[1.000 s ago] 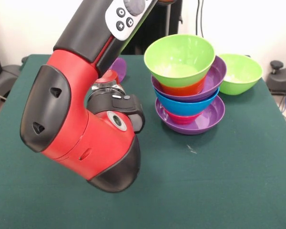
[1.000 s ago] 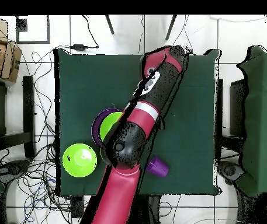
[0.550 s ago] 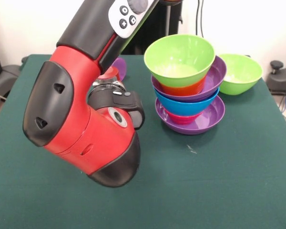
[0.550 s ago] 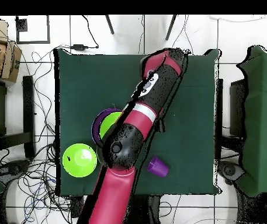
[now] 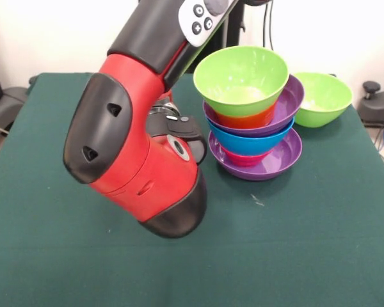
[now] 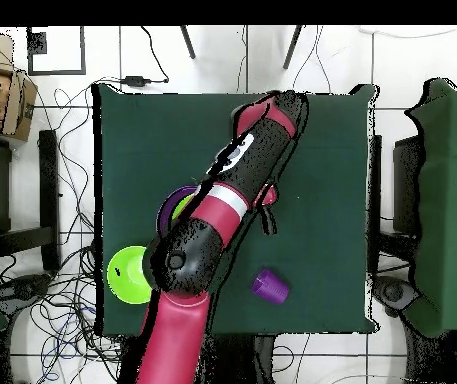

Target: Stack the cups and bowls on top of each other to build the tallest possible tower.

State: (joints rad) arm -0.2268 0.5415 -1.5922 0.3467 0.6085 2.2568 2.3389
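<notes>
White button panel (image 5: 202, 17) on the arm (image 5: 137, 147), small symbols unreadable; no legible text or labels elsewhere

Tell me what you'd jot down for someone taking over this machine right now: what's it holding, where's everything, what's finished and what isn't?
Gripper: partly hidden behind the arm's bulk; cannot tell whether it's open or closed, but it's holding nothing.
Tower: six nested bowls, from the base up: wide purple, red-pink, blue, purple, orange, lime green on top.
Loose: second lime green bowl standing beside the tower; purple cup alone on the table, visible only from overhead.
Left: add those two. No other pieces show.
</notes>
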